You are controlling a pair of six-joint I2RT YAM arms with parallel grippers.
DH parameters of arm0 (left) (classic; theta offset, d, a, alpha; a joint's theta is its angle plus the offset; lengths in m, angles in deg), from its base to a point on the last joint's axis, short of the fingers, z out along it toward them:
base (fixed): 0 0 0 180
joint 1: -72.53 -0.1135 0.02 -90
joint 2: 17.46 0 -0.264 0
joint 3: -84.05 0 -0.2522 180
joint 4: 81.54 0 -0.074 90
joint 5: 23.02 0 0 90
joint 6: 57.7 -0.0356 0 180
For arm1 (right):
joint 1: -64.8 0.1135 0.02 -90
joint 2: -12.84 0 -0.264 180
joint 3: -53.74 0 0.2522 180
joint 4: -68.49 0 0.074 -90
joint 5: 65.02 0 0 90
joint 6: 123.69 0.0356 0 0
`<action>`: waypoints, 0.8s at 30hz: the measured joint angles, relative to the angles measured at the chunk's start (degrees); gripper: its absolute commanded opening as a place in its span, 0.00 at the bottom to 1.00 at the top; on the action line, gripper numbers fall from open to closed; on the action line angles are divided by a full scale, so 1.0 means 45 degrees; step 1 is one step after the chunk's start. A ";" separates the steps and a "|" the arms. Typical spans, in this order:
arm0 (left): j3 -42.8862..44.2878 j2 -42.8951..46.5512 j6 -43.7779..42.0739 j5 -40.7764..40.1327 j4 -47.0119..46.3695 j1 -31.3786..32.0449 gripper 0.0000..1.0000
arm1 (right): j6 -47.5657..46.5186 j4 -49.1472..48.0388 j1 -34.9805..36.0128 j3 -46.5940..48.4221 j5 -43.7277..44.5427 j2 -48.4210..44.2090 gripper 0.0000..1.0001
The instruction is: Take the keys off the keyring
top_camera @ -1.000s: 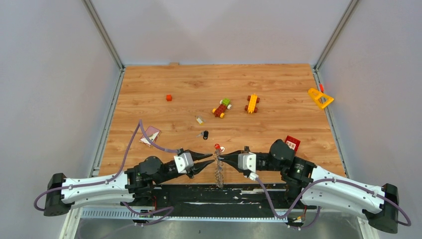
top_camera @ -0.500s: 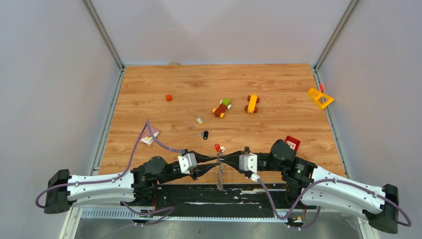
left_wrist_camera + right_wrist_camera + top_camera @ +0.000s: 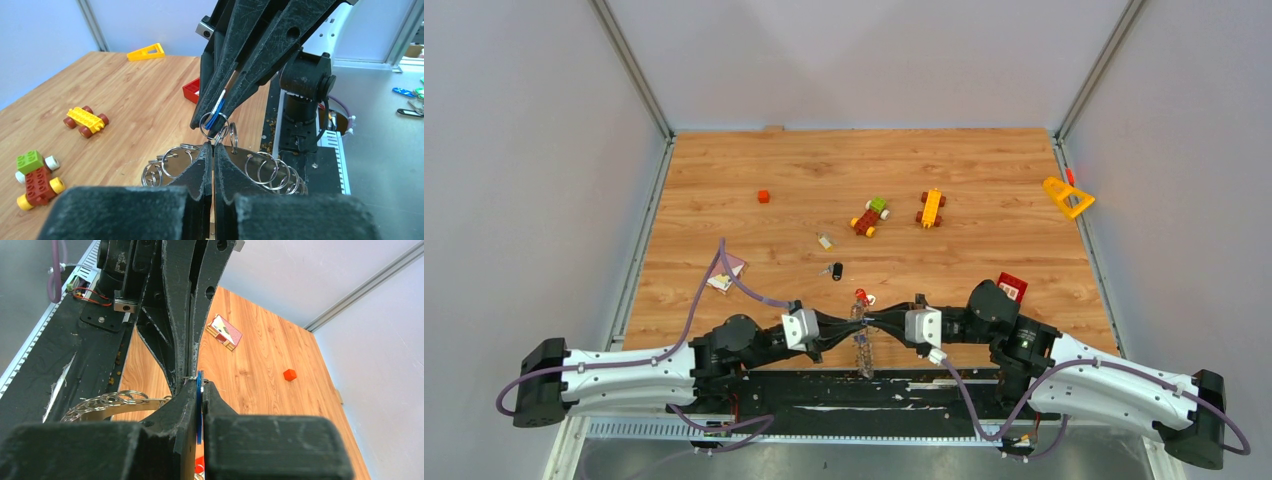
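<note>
Head to head at the near edge of the table (image 3: 984, 160), your left gripper (image 3: 213, 150) has its jaws pressed together on the keyring (image 3: 862, 350), apparently to anchor it. Your right gripper (image 3: 199, 387) pinches a blue key (image 3: 218, 109), likely to work it free.

In the left wrist view the blue key (image 3: 217, 111) shows only as a thin strip, the rest hidden between the closed fingers of the right gripper (image 3: 209, 125), which also cover part of the red box (image 3: 192, 90). In the right wrist view a red piece (image 3: 199, 465) under that key is cut off by the bottom edge. From above, the keyring (image 3: 862, 348) shows hanging between the grippers, but the key is too small to make out clearly.
</note>
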 measured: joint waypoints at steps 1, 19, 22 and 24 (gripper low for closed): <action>0.0000 0.0024 0.0000 0.0005 0.0005 0.0000 0.00 | 0.0000 0.0000 0.0000 0.0000 -0.0005 0.0000 0.00; 0.2399 0.0053 -0.2176 0.0364 0.5289 0.0000 0.00 | -0.0073 0.1593 0.0005 0.0704 0.0248 0.0350 0.00; 0.2963 -0.0321 -0.2642 0.0408 0.6110 0.0000 0.00 | -0.0073 0.1851 0.0005 0.1010 0.0321 0.0733 0.00; 0.3240 -0.0568 -0.2890 0.0413 0.6606 -0.0005 0.00 | -0.0073 0.2089 0.0005 0.1190 0.0398 0.1010 0.00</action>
